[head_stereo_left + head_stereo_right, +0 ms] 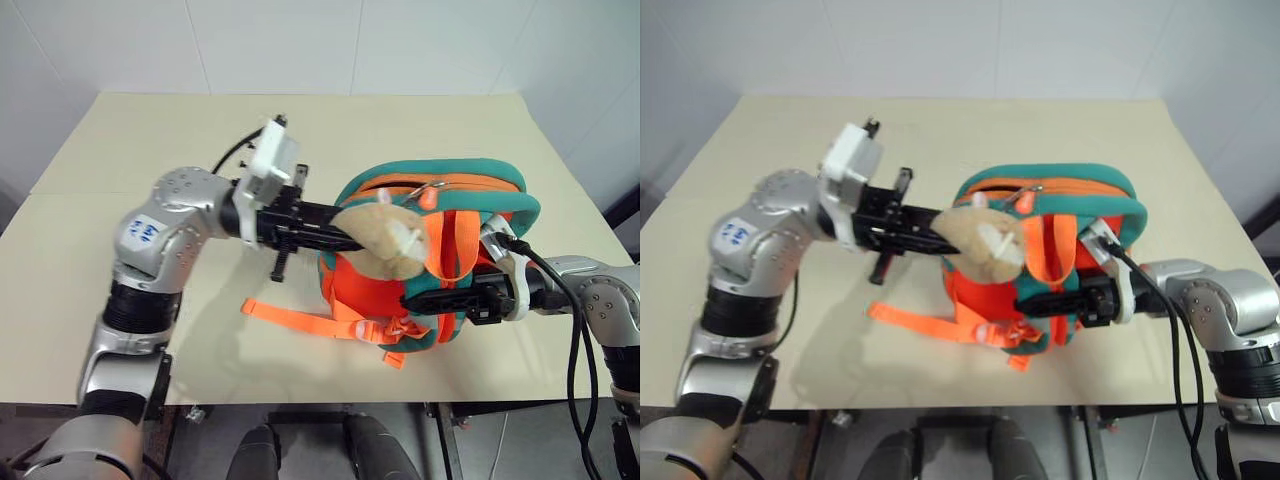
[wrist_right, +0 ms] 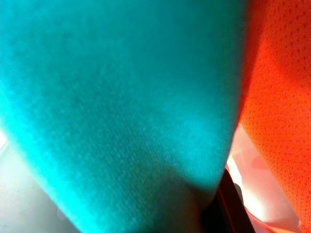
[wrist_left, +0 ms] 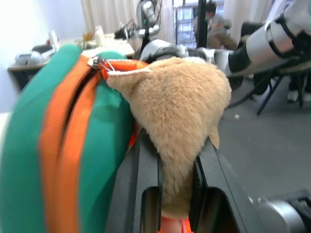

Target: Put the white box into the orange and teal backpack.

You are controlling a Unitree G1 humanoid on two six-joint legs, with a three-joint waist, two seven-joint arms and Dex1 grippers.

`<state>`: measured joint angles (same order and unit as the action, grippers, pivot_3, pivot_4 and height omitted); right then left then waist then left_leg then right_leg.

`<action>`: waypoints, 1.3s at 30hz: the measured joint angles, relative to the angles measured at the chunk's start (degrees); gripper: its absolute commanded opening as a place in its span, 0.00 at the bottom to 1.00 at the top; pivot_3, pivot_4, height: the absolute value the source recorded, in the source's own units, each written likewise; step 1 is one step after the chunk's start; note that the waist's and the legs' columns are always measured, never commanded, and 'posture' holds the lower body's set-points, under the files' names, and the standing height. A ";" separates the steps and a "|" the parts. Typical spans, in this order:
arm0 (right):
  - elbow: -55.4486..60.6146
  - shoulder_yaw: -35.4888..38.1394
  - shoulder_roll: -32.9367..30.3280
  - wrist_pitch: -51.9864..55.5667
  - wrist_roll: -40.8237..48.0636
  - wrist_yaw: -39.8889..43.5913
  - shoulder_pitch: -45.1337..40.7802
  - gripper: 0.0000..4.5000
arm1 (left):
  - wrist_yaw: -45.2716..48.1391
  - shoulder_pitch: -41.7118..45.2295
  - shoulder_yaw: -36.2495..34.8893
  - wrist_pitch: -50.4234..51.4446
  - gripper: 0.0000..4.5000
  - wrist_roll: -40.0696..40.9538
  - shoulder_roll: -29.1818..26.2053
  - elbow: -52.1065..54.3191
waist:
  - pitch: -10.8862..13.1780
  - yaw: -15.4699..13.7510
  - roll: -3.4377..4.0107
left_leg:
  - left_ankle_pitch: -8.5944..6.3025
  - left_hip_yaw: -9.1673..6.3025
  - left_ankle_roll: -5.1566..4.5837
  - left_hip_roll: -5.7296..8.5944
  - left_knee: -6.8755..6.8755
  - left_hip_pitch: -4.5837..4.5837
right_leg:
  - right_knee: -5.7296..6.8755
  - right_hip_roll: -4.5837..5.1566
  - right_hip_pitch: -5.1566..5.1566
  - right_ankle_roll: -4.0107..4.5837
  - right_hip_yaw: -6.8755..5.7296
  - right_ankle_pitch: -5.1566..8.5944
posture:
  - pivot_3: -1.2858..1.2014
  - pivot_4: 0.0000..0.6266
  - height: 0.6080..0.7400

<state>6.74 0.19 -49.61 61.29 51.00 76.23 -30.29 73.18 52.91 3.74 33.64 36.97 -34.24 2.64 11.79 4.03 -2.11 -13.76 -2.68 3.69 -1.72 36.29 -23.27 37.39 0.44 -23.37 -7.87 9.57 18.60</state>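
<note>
The backpack stands upright on the table, zipper about half open. My left gripper pinches its plush toy between 2 narrowed fingers; my right gripper is clamped on the teal trim.

The backpack stands on the table, plush toy on its left.

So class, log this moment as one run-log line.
left gripper: shut on plush toy | right gripper: shut on backpack | table
</note>
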 measured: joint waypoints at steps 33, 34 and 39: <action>4.23 3.40 0.02 2.59 5.01 -6.31 3.93 0.00 | 8.89 -5.18 7.90 -13.97 0.07 -18.93 2.68 -35.61 | 0.00 0.21 -0.01 | 0.00 -0.02 -0.01 0.00 -0.14 -0.02 | 0.01 0.07 -0.06 0.08 -0.02 0.07 | 0.52 0.24 1.00; 4.25 3.81 0.19 2.40 4.96 -6.77 3.93 0.00 | 8.33 -6.33 7.66 -15.84 0.07 -19.15 2.81 -34.60 | 0.00 0.14 -0.01 | 0.00 -0.02 -0.01 0.00 -0.13 -0.02 | 0.00 0.08 -0.05 0.06 -0.02 0.06 | 0.52 0.24 1.00; 6.66 4.15 1.14 -2.04 2.85 -8.81 4.75 0.16 | 6.25 -12.25 4.88 -19.89 0.07 -19.07 1.94 -26.98 | 0.00 -0.66 -0.02 | 0.00 -0.01 -0.01 0.00 -0.12 -0.03 | 0.00 0.09 -0.04 0.04 -0.02 0.05 | 0.52 0.24 1.00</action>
<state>13.40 4.34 -48.47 59.25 53.84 67.42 -25.55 79.42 40.66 8.62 13.75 17.91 -32.30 -24.34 11.79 3.37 -2.13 -13.77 -2.70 3.69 -1.72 36.17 -23.30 37.39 0.53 -23.41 -7.82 9.55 18.65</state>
